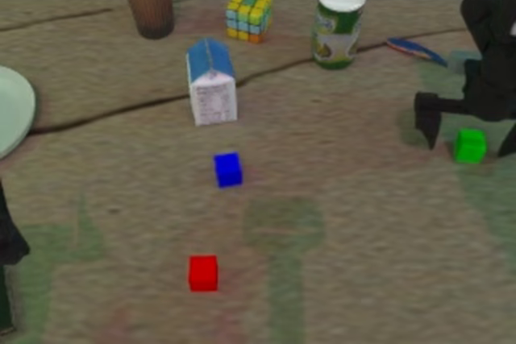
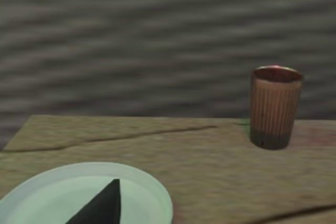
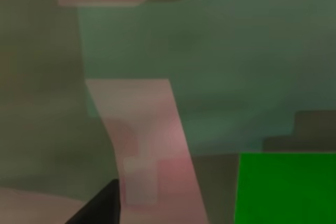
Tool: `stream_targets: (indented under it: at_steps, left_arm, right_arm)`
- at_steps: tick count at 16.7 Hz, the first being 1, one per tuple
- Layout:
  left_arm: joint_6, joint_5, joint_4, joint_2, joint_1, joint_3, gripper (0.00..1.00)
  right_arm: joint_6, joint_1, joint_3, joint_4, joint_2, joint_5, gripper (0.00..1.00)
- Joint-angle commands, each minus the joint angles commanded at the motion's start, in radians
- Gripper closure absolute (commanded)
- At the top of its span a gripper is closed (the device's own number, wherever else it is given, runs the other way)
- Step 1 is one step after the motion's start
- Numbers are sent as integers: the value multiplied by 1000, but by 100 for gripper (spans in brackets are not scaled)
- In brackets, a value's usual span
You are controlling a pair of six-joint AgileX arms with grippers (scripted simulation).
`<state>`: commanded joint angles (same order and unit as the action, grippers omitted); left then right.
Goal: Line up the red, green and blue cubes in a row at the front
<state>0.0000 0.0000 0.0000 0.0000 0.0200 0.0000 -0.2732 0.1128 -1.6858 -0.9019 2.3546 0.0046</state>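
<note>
Over at the table's right side, the right gripper (image 1: 470, 130) straddles the green cube (image 1: 469, 146) with fingers spread wide. Blue cube (image 1: 227, 170) sits mid-table, red cube (image 1: 203, 272) nearer the front; left arm parked at left edge

Soft, even light falls over my table (image 1: 363, 263), without glare. Faint greenish shadows of my arms stretch across it. My right wrist view is smeared into blocky patches beside the green cube (image 3: 286, 187).
</note>
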Motion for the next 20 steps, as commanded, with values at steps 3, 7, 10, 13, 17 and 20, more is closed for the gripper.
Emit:
stream_targets:
  at_steps: [3,7,10,13,17,20]
  left_arm:
    - [0,0,0,0,0,0,0]
    - [0,0,0,0,0,0,0]
    - [0,0,0,0,0,0,0]
    - [0,0,0,0,0,0,0]
    - [0,0,0,0,0,0,0]
    - [0,0,0,0,0,0,0]
  right_arm:
    - [0,0,0,0,0,0,38]
    - [0,0,0,0,0,0,68]
    - [0,0,0,0,0,0,90]
    - [0,0,0,0,0,0,100]
    - [0,0,0,0,0,0,100]
    - [2,-3,-6,-7,-22,5,100]
